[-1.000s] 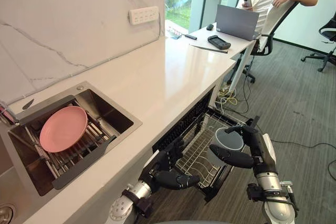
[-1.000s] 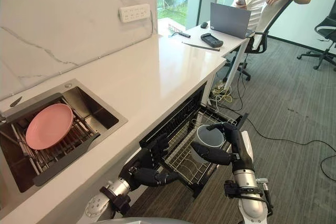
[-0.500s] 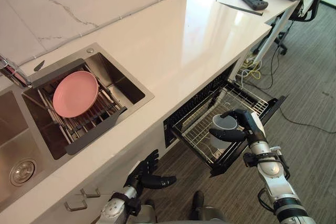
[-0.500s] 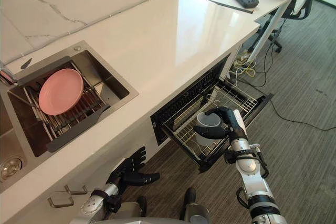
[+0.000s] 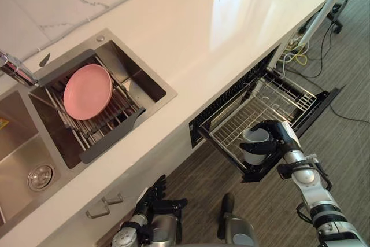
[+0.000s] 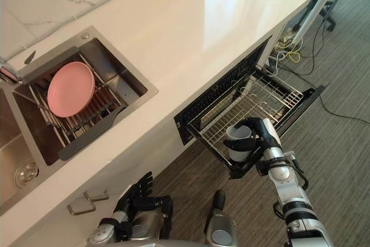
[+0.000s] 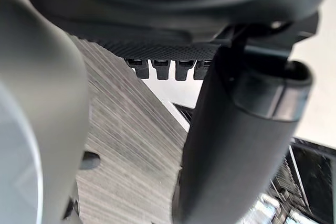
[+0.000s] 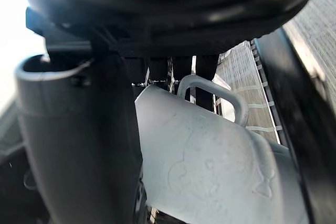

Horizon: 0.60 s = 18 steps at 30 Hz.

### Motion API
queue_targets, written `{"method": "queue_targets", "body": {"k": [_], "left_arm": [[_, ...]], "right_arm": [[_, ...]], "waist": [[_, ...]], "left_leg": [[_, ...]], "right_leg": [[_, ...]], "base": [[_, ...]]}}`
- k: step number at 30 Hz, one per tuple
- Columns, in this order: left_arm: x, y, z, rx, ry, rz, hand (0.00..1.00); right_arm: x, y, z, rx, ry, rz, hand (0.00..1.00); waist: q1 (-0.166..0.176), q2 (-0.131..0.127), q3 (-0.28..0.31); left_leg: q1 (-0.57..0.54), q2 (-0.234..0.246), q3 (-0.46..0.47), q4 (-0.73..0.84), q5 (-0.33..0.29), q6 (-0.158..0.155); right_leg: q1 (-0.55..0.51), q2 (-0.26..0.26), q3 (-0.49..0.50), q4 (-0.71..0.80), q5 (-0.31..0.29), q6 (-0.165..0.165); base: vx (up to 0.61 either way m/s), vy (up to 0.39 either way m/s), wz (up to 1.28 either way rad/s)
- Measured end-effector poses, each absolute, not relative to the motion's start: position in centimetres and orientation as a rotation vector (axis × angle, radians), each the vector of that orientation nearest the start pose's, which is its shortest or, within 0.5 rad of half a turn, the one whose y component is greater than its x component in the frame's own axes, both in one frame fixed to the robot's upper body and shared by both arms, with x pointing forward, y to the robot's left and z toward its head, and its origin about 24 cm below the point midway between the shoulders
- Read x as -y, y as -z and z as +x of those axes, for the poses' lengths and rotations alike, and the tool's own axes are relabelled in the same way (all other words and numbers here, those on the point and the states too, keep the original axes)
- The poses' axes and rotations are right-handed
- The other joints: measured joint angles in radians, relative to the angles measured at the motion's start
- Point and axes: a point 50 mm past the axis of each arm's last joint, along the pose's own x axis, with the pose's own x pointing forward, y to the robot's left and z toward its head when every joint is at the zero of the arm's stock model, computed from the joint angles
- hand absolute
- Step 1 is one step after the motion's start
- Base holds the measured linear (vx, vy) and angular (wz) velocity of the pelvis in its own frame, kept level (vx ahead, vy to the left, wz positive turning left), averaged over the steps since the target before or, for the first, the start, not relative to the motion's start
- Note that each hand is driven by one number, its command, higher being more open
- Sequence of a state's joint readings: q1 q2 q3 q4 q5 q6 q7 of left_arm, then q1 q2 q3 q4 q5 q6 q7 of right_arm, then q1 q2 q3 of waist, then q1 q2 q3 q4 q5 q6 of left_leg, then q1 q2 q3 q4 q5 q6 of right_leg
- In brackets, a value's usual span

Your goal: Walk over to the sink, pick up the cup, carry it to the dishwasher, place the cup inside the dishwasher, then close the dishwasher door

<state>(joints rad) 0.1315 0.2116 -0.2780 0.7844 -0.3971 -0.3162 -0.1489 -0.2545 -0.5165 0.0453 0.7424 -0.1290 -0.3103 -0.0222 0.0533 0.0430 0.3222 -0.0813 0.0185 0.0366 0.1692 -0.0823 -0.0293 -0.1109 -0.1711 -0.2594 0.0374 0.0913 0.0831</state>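
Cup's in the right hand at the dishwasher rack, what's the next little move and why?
Probably lower the cup onto the wire rack, then release. The right hand is curled round the upright cup at the pulled-out rack's front edge, with bare wire beside it.

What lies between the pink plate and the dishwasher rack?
Between the round pink plate and the wire dishwasher rack: the steel sink's rim and bare white countertop, in both eye views.
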Motion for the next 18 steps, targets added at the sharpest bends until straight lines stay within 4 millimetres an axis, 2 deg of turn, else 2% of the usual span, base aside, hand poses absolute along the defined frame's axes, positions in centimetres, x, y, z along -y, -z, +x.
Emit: {"method": "queue_targets", "body": {"k": [4,8,15,16,18], "left_arm": [[-18.0,11.7,14.7,-0.609,0.058,-0.173,1.0],[-17.5,11.4,15.6,-0.583,0.06,-0.19,1.0],[-17.5,10.9,16.8,-0.549,0.05,-0.214,1.0],[-17.5,10.9,16.9,-0.547,0.043,-0.218,1.0],[-17.6,10.8,16.9,-0.546,0.041,-0.219,1.0]], "right_arm": [[28.6,-1.7,28.9,-0.184,0.04,-0.679,0.0],[29.5,-3.2,30.3,-0.179,0.063,-0.74,0.0],[29.4,-4.8,32.2,-0.162,0.1,-0.783,0.0],[29.4,-5.0,32.4,-0.155,0.106,-0.782,1.0],[29.3,-5.4,32.7,-0.141,0.108,-0.782,1.0]], "waist": [[0.001,0.01,0.022],[0.01,0.034,0.062],[0.016,0.046,0.126],[0.017,0.047,0.132],[0.017,0.047,0.132]], "left_leg": [[-0.035,-0.008,-0.023,-0.001,0.014,0.001],[-0.057,-0.022,-0.042,0.001,0.027,0.002],[-0.121,-0.031,-0.056,0.02,0.043,0.004],[-0.13,-0.031,-0.057,0.026,0.044,0.005],[-0.146,-0.032,-0.058,0.035,0.044,0.005]], "right_leg": [[-0.018,-0.006,-0.022,-0.011,0.013,0.0],[-0.023,-0.013,-0.042,-0.019,0.022,0.001],[-0.07,-0.022,-0.05,-0.016,0.043,-0.006],[-0.08,-0.023,-0.05,-0.009,0.043,-0.006],[-0.093,-0.025,-0.049,-0.001,0.043,-0.006]], "base": [[-0.03,0.01,0.21],[-0.02,0.019,0.15],[-0.06,0.018,0.08],[-0.06,0.019,0.04],[-0.06,0.018,0.03]]}}
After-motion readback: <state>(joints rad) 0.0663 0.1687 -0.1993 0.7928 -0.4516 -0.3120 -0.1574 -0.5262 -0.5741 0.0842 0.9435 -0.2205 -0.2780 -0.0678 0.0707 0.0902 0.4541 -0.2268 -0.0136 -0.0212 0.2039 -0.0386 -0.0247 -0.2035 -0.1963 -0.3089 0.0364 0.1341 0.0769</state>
